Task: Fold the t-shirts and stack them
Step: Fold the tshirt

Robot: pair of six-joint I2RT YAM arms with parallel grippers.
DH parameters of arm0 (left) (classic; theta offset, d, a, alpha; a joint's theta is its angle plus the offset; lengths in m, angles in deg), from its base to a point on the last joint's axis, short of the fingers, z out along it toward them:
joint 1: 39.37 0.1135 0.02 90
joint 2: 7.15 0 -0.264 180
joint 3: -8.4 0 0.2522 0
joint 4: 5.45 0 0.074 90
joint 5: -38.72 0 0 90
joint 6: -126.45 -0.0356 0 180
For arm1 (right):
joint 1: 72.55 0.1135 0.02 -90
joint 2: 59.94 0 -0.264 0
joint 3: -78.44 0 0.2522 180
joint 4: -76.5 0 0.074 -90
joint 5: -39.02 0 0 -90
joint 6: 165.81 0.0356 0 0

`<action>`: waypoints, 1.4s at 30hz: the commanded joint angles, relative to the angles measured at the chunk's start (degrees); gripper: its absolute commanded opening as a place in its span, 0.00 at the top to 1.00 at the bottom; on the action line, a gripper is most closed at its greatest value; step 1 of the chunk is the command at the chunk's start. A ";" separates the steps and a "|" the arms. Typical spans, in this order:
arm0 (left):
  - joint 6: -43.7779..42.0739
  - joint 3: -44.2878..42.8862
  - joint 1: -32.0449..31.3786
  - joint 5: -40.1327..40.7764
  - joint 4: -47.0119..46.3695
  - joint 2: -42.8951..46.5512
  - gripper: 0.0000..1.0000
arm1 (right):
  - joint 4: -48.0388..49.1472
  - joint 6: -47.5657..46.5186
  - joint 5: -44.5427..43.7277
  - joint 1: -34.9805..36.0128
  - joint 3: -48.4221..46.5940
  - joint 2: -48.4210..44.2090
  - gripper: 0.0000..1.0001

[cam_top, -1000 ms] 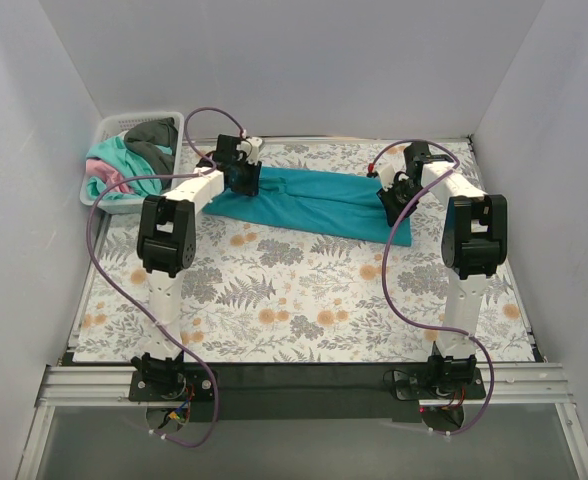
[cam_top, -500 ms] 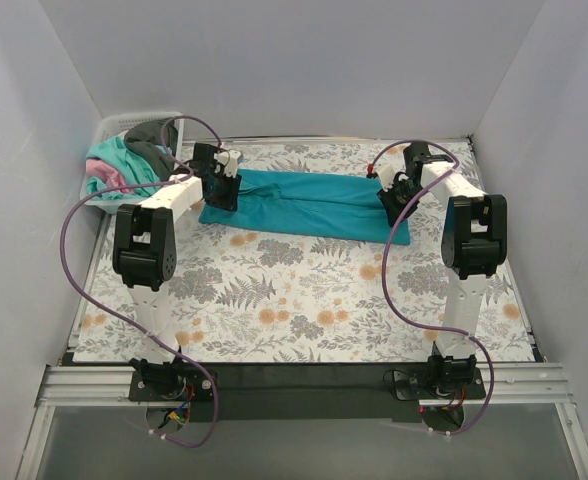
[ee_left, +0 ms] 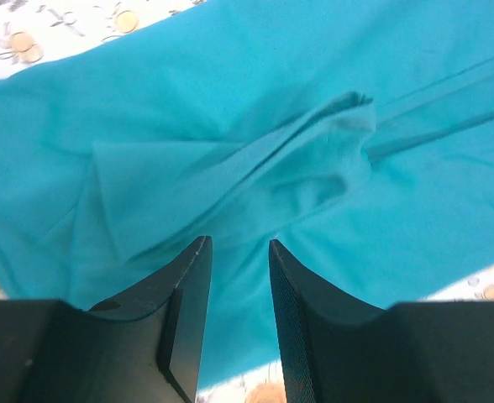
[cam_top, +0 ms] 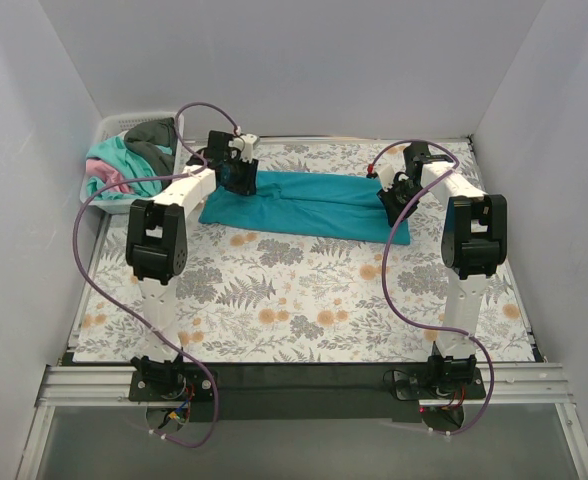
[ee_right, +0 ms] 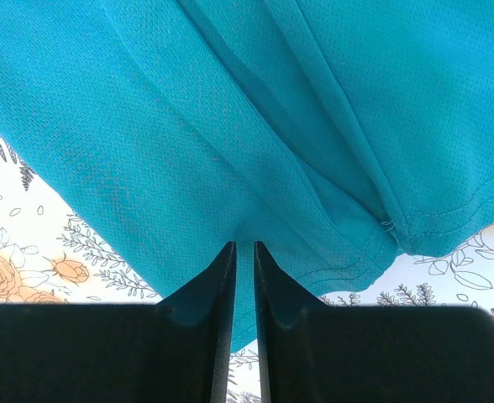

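Note:
The deep teal-blue t-shirt (cam_top: 314, 200) lies folded into a long strip across the back of the floral cover. My left gripper (cam_top: 236, 180) hovers over its left end. In the left wrist view the gripper (ee_left: 239, 243) is open, with rumpled teal cloth (ee_left: 230, 126) below and nothing between the jaws. My right gripper (cam_top: 394, 203) is at the shirt's right end. In the right wrist view it (ee_right: 243, 245) is slightly open just above the teal cloth (ee_right: 188, 109) near the hem. The mint-green (cam_top: 109, 160), pink (cam_top: 104, 183) and dark grey (cam_top: 154, 140) shirts lie heaped in a basket.
The white basket (cam_top: 114, 125) stands at the back left corner, just left of my left arm. The grey-and-orange floral cover (cam_top: 304, 290) spans the table. White walls close in the back and both sides.
My left gripper swung left, drawing the shirt's left end outward, then came back right and now stands open above the cloth. The right gripper has not moved.

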 commanded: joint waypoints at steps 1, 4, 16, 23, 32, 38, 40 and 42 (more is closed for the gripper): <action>1.59 -3.49 -0.40 -0.34 -0.80 -2.85 0.67 | -0.41 -0.60 -0.06 0.17 0.01 -1.47 0.83; 1.77 -5.78 -1.28 0.54 -0.80 -5.31 0.68 | -0.41 -0.60 -0.06 0.17 -0.16 -1.21 0.82; -5.42 -9.39 -6.99 4.58 -8.43 -8.83 0.68 | -0.50 -0.60 0.21 0.08 0.71 -0.77 0.83; -8.25 -9.73 -8.41 7.48 -12.13 -10.06 0.65 | -0.50 -0.51 0.64 0.17 0.63 -0.77 0.83; 1.31 -2.80 -6.48 1.78 -16.35 -0.50 0.66 | -0.41 0.63 1.61 0.26 -2.44 -0.25 0.83; 6.87 0.72 -1.99 1.86 -14.08 1.54 0.69 | -0.41 3.35 3.37 1.13 -8.16 2.91 0.83; 8.01 1.95 -0.77 2.04 -11.97 1.80 0.69 | -0.41 3.36 3.37 2.01 -8.43 3.88 0.83; 10.11 4.32 0.20 1.69 -10.82 2.85 0.69 | -0.41 3.36 2.93 2.54 -7.73 5.38 0.84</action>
